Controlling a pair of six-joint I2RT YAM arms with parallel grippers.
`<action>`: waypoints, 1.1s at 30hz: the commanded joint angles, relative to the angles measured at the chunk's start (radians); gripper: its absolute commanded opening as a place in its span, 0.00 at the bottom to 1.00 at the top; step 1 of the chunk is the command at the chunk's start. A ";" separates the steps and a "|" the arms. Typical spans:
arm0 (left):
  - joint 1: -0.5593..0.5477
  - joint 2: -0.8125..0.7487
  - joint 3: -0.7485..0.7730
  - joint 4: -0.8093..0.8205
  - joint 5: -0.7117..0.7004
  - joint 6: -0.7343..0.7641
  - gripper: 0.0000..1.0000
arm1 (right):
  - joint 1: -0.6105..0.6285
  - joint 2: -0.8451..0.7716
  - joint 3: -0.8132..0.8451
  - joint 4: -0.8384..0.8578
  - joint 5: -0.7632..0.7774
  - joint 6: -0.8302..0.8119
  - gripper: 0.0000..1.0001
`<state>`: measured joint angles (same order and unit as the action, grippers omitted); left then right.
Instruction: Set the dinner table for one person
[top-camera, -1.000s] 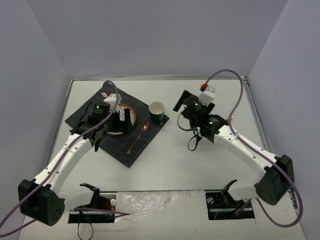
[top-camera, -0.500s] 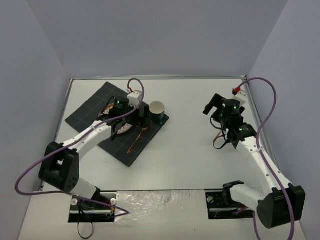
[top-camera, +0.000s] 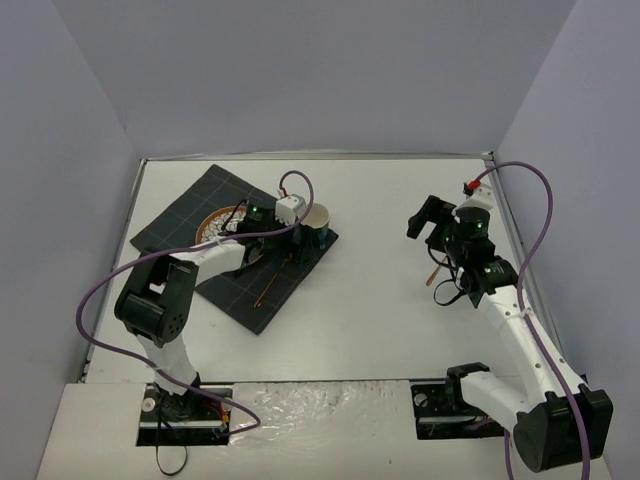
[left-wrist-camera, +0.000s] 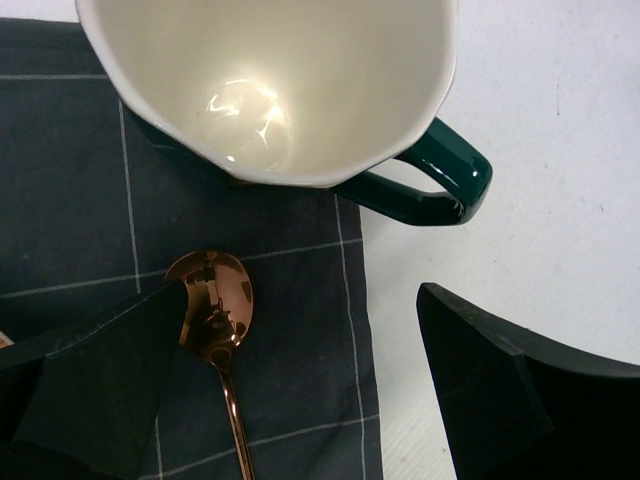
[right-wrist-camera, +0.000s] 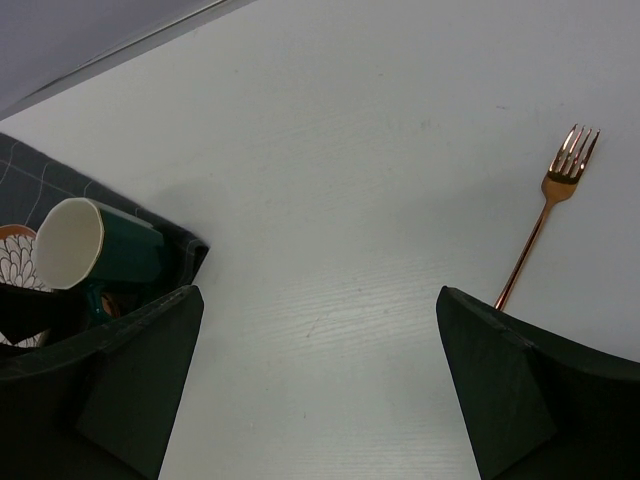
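The white dinner table (top-camera: 380, 320) carries a dark checked mat (top-camera: 235, 290) at the left. On the mat stand a patterned plate (top-camera: 213, 224) and a green mug (top-camera: 318, 222) with a cream inside, and a copper spoon (top-camera: 268, 290) lies between them. My left gripper (top-camera: 292, 243) is open and empty, low over the mat's edge. In the left wrist view the mug (left-wrist-camera: 270, 90) is just ahead of it and the spoon bowl (left-wrist-camera: 212, 300) lies by its left finger (left-wrist-camera: 90, 400). My right gripper (top-camera: 428, 228) is open and empty above bare table. A copper fork (top-camera: 436, 268) lies just below it.
The right wrist view shows the fork (right-wrist-camera: 545, 215) at the right on bare white table (right-wrist-camera: 330, 300), with the mug (right-wrist-camera: 100, 250) and the mat corner (right-wrist-camera: 190, 255) far left. White walls close in the table on three sides.
My left gripper has moved right, from over the plate to beside the mug. My right arm swung right, away from the mug, and has since held nearly still.
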<state>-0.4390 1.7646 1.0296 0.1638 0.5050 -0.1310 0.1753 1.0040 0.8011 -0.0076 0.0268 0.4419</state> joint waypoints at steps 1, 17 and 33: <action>0.015 -0.024 0.037 0.117 0.043 0.043 0.97 | -0.011 -0.033 -0.009 0.067 -0.016 -0.025 1.00; 0.019 0.028 0.060 0.065 -0.063 0.069 0.97 | -0.017 -0.064 -0.041 0.079 -0.016 -0.029 1.00; 0.005 0.075 0.085 0.038 -0.020 0.064 0.97 | -0.023 -0.083 -0.050 0.080 -0.016 -0.022 0.99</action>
<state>-0.4250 1.8457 1.0652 0.1839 0.4589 -0.0814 0.1607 0.9445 0.7531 -0.0015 0.0172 0.4244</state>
